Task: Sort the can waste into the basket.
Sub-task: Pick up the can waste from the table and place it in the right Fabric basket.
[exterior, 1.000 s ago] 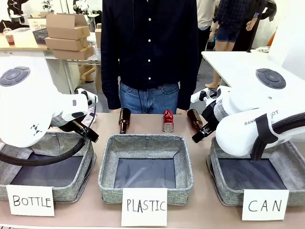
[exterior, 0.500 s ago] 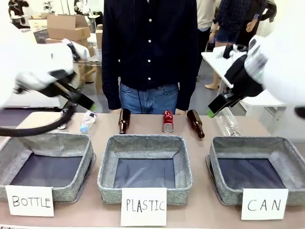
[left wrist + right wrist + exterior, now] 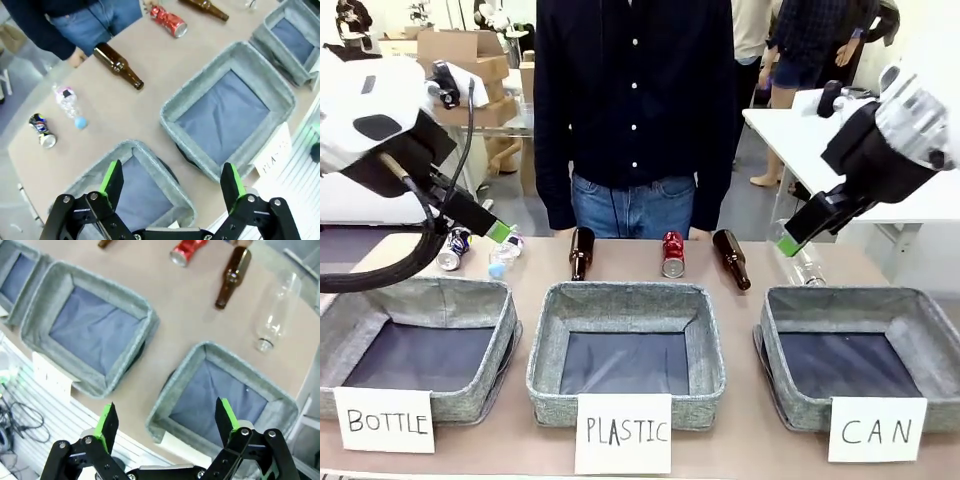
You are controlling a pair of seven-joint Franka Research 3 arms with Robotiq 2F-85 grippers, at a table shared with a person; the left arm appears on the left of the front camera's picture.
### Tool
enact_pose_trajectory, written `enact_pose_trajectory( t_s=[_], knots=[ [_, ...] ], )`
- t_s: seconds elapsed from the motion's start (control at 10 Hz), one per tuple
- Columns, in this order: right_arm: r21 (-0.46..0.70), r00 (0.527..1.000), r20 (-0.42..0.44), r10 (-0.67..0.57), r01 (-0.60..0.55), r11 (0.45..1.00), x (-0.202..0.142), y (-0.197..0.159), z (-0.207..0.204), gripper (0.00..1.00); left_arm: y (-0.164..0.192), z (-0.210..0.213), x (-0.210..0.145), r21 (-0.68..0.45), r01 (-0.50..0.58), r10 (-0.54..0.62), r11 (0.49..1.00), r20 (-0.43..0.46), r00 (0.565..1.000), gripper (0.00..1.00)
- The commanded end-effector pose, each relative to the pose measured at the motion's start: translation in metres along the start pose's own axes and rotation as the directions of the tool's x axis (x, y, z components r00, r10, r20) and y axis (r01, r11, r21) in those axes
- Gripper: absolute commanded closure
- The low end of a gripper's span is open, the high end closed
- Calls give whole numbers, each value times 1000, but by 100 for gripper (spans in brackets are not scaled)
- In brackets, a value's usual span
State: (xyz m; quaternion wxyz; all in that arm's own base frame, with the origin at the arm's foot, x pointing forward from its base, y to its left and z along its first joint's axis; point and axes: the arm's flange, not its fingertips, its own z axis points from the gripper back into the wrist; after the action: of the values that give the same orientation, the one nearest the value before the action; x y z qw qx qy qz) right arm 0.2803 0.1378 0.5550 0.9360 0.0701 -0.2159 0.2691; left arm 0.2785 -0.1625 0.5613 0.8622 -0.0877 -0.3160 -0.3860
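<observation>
The red can (image 3: 673, 253) lies on its side at the table's far edge, in front of the person. The crushed can (image 3: 453, 247), silvery with dark print, lies at the far left. The basket (image 3: 790, 398) with the "CAN" card (image 3: 876, 430) stands at the front right, nothing in it. My left gripper (image 3: 496, 232) hangs open above the far left, high up and off to the side of the crushed can (image 3: 42, 131). My right gripper (image 3: 788, 243) hangs open above the far right, over the CAN basket (image 3: 176, 386). The left gripper (image 3: 171, 180) and the right gripper (image 3: 166, 421) hold nothing. The red can (image 3: 187, 250) shows from above.
Two brown bottles (image 3: 581, 252) (image 3: 731, 258) flank the red can. A crumpled clear bottle (image 3: 505, 253) lies beside the crushed can, another clear bottle (image 3: 803, 265) behind the CAN basket. The PLASTIC basket (image 3: 625, 298) and BOTTLE basket (image 3: 420, 290) stand at front middle and left.
Both arms have risen from low over the outer baskets and swung outward, uncovering the baskets and the far corners. Both grippers stayed open.
</observation>
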Motion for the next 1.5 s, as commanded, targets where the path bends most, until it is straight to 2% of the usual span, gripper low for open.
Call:
enact_pose_trajectory(
  t_s=[0.0,0.1,0.2,0.3,0.4,0.5,0.6,0.7,0.8,0.9,1.0,1.1,1.2,1.4],
  knots=[
    [139,989,55,-139,131,982,-6,-12,15,0,9,8,3,-287,-99,119,953,51,992,0],
    [210,915,21,-403,390,897,-18,-33,31,0,32,30,-5,-517,-184,259,836,77,963,0],
    [366,795,-118,-595,592,718,-31,-60,44,0,59,44,-19,-668,-276,423,691,64,904,0],
    [530,704,-148,-695,649,545,-49,-86,47,0,84,45,-39,-756,-341,565,559,45,824,0],
    [624,674,-161,-721,636,454,-60,-100,43,0,99,37,-53,-810,-356,640,465,30,768,0],
    [697,653,-150,-742,602,389,-70,-113,40,0,110,29,-65,-850,-356,710,387,29,703,0],
    [701,619,-157,-770,618,355,-78,-125,37,0,119,25,-76,-862,-362,754,354,34,656,0],
    [721,591,-150,-793,613,321,-86,-136,39,0,124,25,-84,-861,-376,784,343,42,619,0],
    [766,562,-108,-820,573,292,-98,-148,48,0,127,28,-91,-863,-379,818,334,66,572,0],
    [740,511,-66,-857,601,301,-106,-155,52,0,127,30,-95,-864,-376,836,334,87,542,0],
    [648,486,22,-874,658,383,-110,-154,53,0,126,30,-94,-839,-401,827,367,98,553,0],
    [543,531,123,-838,671,505,-107,-143,51,0,125,25,-85,-722,-538,831,435,90,550,0],
    [720,500,-80,-862,627,297,-98,-180,71,0,158,28,-92,-867,-397,848,301,52,527,0],
    [720,500,-80,-862,627,297,-98,-180,71,0,158,28,-92,-867,-397,848,301,52,527,0]
  ],
)
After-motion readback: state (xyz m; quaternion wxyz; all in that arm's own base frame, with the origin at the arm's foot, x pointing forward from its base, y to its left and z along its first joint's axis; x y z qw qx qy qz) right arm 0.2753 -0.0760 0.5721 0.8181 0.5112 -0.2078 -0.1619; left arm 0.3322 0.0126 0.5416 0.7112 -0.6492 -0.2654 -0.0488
